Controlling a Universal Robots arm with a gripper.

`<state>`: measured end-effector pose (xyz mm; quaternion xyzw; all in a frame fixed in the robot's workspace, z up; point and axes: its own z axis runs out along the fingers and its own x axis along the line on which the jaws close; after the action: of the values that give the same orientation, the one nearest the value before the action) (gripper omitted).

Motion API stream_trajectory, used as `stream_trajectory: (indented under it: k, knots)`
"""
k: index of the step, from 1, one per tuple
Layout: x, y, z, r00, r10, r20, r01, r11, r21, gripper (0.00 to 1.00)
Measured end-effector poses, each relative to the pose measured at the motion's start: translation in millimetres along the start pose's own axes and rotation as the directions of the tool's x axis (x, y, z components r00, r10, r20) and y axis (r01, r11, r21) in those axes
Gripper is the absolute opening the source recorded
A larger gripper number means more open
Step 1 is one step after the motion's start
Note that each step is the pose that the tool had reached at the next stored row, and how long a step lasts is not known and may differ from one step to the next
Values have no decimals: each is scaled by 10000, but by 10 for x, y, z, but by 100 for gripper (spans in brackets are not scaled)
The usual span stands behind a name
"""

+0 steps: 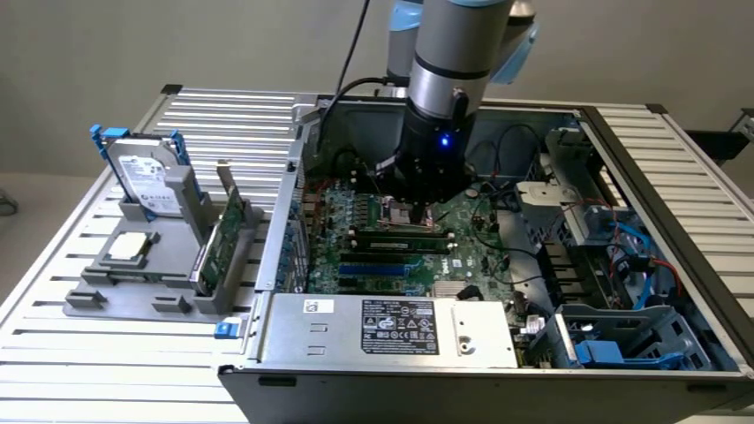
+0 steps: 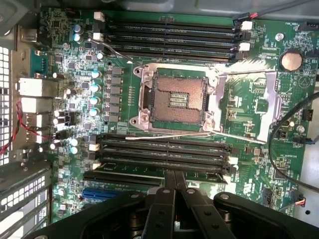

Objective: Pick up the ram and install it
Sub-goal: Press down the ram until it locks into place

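Surface/room: open computer case [image 1: 389, 331] is lying on its side on a slatted metal table [image 1: 106, 353], with a plain pale wall behind. On the exterior view's left, a grey holder [image 1: 130, 296] is sitting on the table, carrying a hard drive [image 1: 147, 181], a processor chip [image 1: 127, 247] and a green expansion card [image 1: 224, 238].

View differences: the exterior view is showing the whole case, the power supply [image 1: 395, 327] at the near edge and blue cables [image 1: 642, 256] on its right. The wrist view is looking straight down at the motherboard [image 2: 254, 99]: empty processor socket [image 2: 177, 99] with its lever open, memory slots [image 2: 169, 35] on both sides of it, and a coin battery [image 2: 290, 60].

Ram [image 1: 398, 231]: showing as a green stick lying along the slots just in front of the socket, apparently in a slot. Can't tell if it's fully seated.

Arm: reaching steeply down into the case, wrist vertical, blue light glowing. Gripper [image 2: 174, 183] is hanging over the slot row nearest it, fingers [image 2: 167, 199] clenched together with nothing visibly between them. Can't tell if the tips are touching the ram.
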<state>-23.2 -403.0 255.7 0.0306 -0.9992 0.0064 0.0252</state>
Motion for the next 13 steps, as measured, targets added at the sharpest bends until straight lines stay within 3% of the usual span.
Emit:
stream_trajectory:
  k: [7, 13]
  knots:
    - [7, -111, -8, 9999, 125, -2, -125, 9999, -7, 11]
    - [53, -129, -6, 9998, 183, -2, -183, 9998, -8, 11]
